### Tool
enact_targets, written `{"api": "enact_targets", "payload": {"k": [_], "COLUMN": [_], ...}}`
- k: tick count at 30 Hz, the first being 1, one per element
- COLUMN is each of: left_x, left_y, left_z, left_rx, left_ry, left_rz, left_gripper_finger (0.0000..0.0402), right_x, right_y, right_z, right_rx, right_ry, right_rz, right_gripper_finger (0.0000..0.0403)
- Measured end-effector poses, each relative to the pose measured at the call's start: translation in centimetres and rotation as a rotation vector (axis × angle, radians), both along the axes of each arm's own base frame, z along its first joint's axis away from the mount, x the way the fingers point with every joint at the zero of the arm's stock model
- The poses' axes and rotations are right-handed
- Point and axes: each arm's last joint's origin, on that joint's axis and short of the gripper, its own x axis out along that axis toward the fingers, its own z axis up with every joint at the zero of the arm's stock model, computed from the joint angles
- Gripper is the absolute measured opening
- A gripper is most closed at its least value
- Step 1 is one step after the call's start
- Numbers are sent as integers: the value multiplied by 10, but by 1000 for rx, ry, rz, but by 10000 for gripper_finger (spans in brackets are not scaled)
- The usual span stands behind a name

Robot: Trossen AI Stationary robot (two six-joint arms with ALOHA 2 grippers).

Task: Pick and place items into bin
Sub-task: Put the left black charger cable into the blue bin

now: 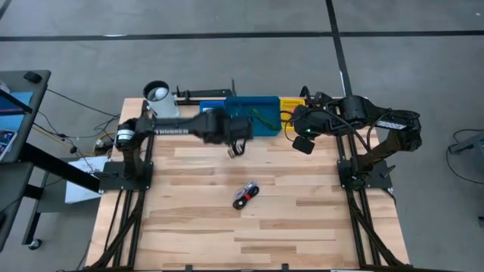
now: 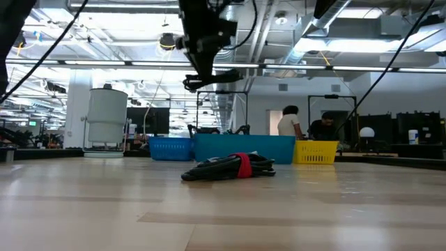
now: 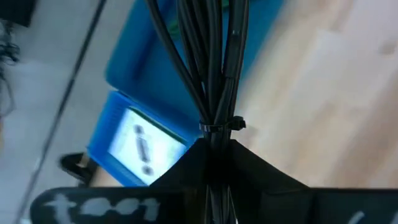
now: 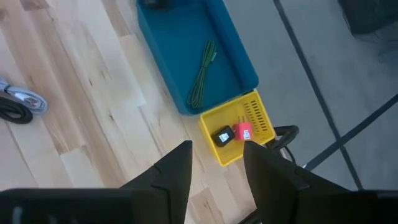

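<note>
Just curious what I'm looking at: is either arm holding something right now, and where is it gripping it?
The left gripper pinches a black cable bundle just below its zip tie. The right gripper holds nothing.

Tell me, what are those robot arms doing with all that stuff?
The left gripper is shut on a bundle of black cables and holds it above the table, next to the wide blue tray. That tray already has a green cable in it. The yellow tray holds a small red block and a small black piece. The right gripper hangs open and empty near the yellow tray. Another cable bundle lies on the table.
</note>
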Motion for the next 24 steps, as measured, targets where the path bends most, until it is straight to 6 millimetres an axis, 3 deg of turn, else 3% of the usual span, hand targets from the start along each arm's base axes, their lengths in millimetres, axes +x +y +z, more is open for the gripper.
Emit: {"api": "enact_targets", "payload": {"k": [7,11,18,24], "left_x": [-3,-3,-1,2], "left_y": [66,93,118,124], "left_z": [5,9,1,-10], "left_rx": [82,103,56,53], "left_ry": [7,-28,-25,11], "left_rz": [-57,-149,-325,-356], "left_gripper_finger": [33,33,35,36], "right_x": [0,0,0,0], "right_y": [-3,-5,-5,-6], "right_z": [0,0,0,0], "right_rx": [-18,-20,-24,-24], "right_ry": [28,31,38,36], "right_rz": [33,31,41,40], "right_gripper_finger": [139,137,138,138]}}
